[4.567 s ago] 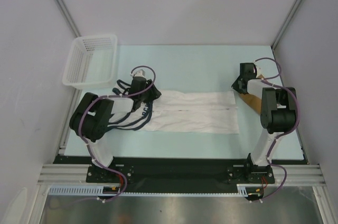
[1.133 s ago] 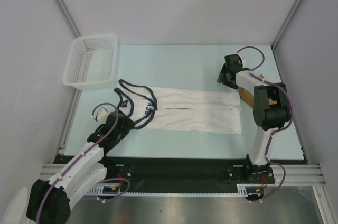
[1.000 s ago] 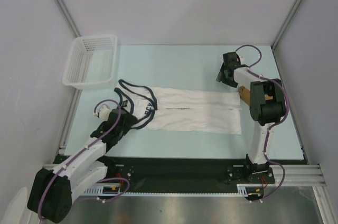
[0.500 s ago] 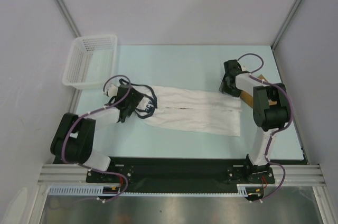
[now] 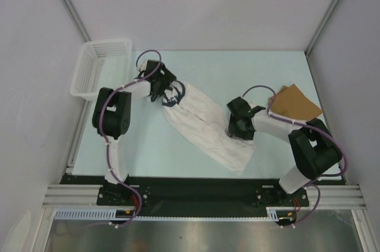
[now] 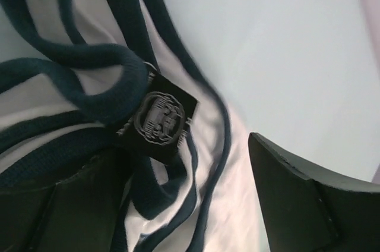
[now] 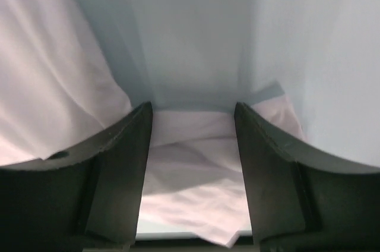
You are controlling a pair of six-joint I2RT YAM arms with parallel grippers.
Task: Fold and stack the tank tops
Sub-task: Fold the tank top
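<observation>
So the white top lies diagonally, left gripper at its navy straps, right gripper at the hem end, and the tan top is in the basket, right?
No. The tan top is not in the basket; it lies on the table at the far right, apart from the white top. The top external view shows it. The rest holds.

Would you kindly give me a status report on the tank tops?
Left gripper open over navy trim; right gripper open at hem. White tank top diagonal between them. Tan tank top apart, right. Nothing blocking.
</observation>
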